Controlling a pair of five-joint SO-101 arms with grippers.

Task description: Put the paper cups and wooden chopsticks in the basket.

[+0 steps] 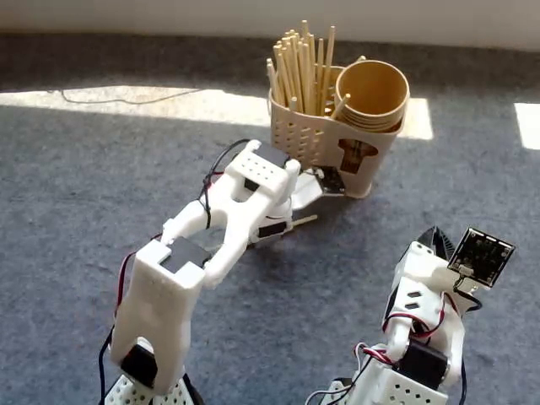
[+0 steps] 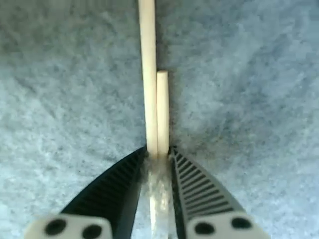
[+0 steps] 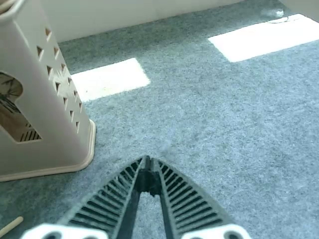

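A beige perforated basket (image 1: 316, 139) stands on the grey carpet with several wooden chopsticks (image 1: 299, 72) upright in it and stacked paper cups (image 1: 371, 93) beside them. Low beside the basket's near side is my left gripper (image 1: 310, 192). In the left wrist view the left gripper (image 2: 158, 152) is shut on two wooden chopsticks (image 2: 155, 109) that lie side by side over the carpet. One chopstick end (image 1: 304, 221) sticks out under the left arm. My right gripper (image 3: 148, 162) is shut and holds nothing, off to the basket's (image 3: 45, 109) side.
Grey carpet (image 1: 84, 194) lies all around, with bright sunlit patches (image 1: 143, 103) behind the basket. A thin cable (image 1: 93, 97) runs across the far left. A chopstick tip (image 3: 10, 225) shows at the edge of the right wrist view.
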